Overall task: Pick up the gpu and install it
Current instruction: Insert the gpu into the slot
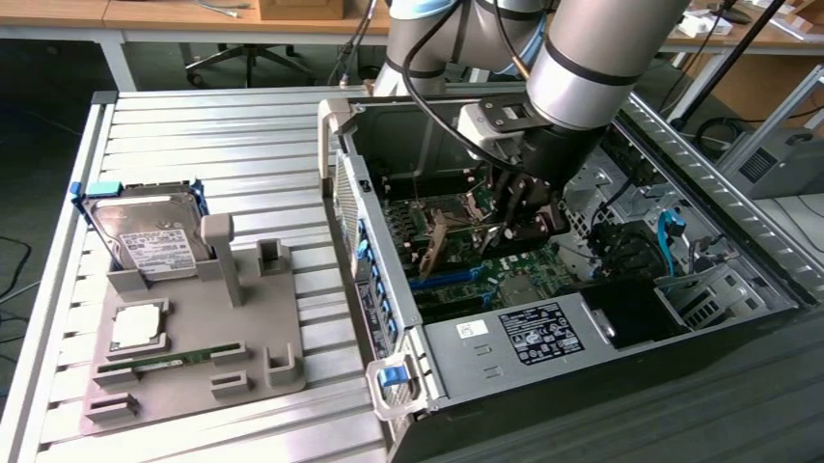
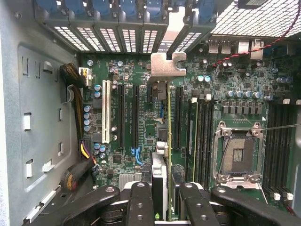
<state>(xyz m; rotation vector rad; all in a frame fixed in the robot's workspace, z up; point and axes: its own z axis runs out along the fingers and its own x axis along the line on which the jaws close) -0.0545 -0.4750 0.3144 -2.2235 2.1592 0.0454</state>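
- Wrist view puts us over the motherboard (image 2: 141,122), and we see the end effector (image 2: 163,197) closed partway on the gpu (image 2: 169,141), its fingers (image 2: 141,202) pressing the thin card from both sides, so the card is seen edge-on.
- We see the card's silvery bracket (image 2: 168,65) at the far end, close to the slotted rear panel (image 2: 117,37) of the case.
- In the exterior view we see the end effector (image 1: 522,227) down inside the open computer case (image 1: 386,280), holding the gpu (image 1: 445,246) just above the board.
- We judge the pick-up is done and the install step is in hand: the card hangs above the row of long expansion slots (image 2: 136,117).
- We judge that seating calls for the card's lower edge to line up with one slot and the bracket with its rear opening, then a straight push down.
- Near the card stand the memory slots (image 2: 200,132) and the open processor socket (image 2: 237,155); a cable bundle (image 2: 75,103) lies well to one side.
- On the table (image 1: 193,125), at the exterior view's left, a grey fixture tray (image 1: 193,376) holds a hard drive (image 1: 149,241) and a green memory stick (image 1: 174,362), well apart from the case.
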